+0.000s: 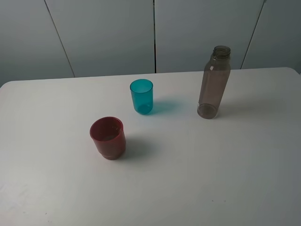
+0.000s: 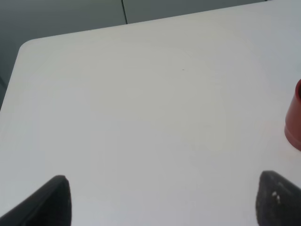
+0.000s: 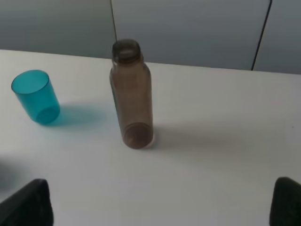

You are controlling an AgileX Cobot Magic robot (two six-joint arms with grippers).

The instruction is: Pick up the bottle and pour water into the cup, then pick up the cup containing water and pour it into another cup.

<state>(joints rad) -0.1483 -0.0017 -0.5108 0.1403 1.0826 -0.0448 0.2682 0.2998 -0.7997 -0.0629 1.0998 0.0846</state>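
Note:
The tall smoky grey-brown bottle [image 1: 214,82] stands upright and uncapped at the right of the white table [image 1: 197,179]. The teal cup [image 1: 141,96] stands upright near the middle back, and the squat dark red cup [image 1: 108,137] sits in front of it to the left. In the right wrist view the bottle [image 3: 131,94] and teal cup [image 3: 35,96] lie ahead of my right gripper [image 3: 160,207], which is open and holds nothing. My left gripper [image 2: 164,202] is open over bare table, with the red cup's edge [image 2: 294,120] off to one side. Neither gripper shows in the exterior view.
Grey wall panels [image 1: 108,33] rise behind the table's far edge. The table's rounded far-left corner [image 2: 28,44] shows in the left wrist view.

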